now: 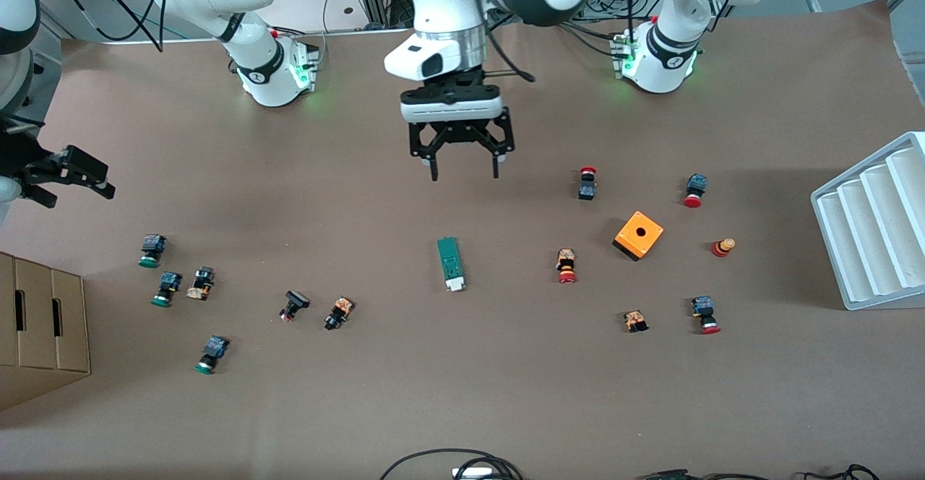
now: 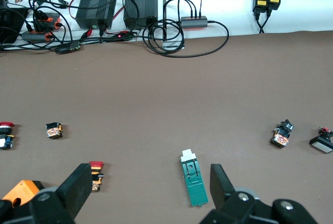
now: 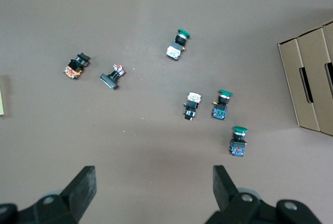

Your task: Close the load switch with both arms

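The load switch (image 1: 451, 263) is a narrow dark-green block lying flat mid-table, its white tab end nearer the front camera. In the left wrist view the load switch (image 2: 193, 182) lies close to one finger, just inside the open span. My left gripper (image 1: 465, 175) (image 2: 150, 180) hangs open in the air over bare table, short of the switch on the robots' side. My right gripper (image 1: 76, 183) (image 3: 153, 177) is open at the right arm's end of the table, above the green-capped buttons (image 3: 223, 104), with nothing between its fingers.
An orange box with a hole (image 1: 639, 235) and several red-capped buttons (image 1: 566, 266) lie toward the left arm's end. Green-capped buttons (image 1: 152, 250) and small black parts (image 1: 294, 304) lie toward the right arm's end. A cardboard box (image 1: 40, 328) and a white rack (image 1: 874, 227) stand at the table's ends.
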Motion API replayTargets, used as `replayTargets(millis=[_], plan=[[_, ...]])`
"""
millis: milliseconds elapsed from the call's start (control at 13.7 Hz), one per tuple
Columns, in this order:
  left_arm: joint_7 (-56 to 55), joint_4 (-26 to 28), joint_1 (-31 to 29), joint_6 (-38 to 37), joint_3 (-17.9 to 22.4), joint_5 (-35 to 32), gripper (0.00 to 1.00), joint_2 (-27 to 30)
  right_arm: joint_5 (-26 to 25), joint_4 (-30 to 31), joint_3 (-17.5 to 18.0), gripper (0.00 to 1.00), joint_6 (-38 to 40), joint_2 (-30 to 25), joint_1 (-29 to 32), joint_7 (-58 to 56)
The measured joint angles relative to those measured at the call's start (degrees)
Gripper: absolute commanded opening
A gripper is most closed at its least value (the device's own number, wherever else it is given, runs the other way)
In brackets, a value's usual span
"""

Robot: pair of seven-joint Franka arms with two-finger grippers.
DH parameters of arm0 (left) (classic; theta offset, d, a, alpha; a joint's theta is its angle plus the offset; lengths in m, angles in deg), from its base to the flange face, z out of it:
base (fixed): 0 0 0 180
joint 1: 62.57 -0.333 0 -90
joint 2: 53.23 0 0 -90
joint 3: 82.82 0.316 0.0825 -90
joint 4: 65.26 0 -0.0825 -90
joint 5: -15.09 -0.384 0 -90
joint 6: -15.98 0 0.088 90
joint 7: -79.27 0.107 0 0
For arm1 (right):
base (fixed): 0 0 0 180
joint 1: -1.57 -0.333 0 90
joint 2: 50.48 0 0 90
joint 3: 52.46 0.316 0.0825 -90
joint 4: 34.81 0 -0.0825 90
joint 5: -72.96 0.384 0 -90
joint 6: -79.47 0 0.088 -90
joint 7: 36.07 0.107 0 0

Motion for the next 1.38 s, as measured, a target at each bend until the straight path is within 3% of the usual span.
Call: replayTargets(millis=[1092,1383], plan=[[23.40,-0.14,-20.94,-1.84,0.72,19.04,1.00,7.43,-0.01,-0.57,-1.50,1.00,0.10,0.03,-0.24,-2.05],[28.62,0.01,-23.57,-3.47,9.23,27.57,1.00,8.07,-0.01,-0.70,-1.50,1.00,0.16,0.02,-0.25,-2.06]])
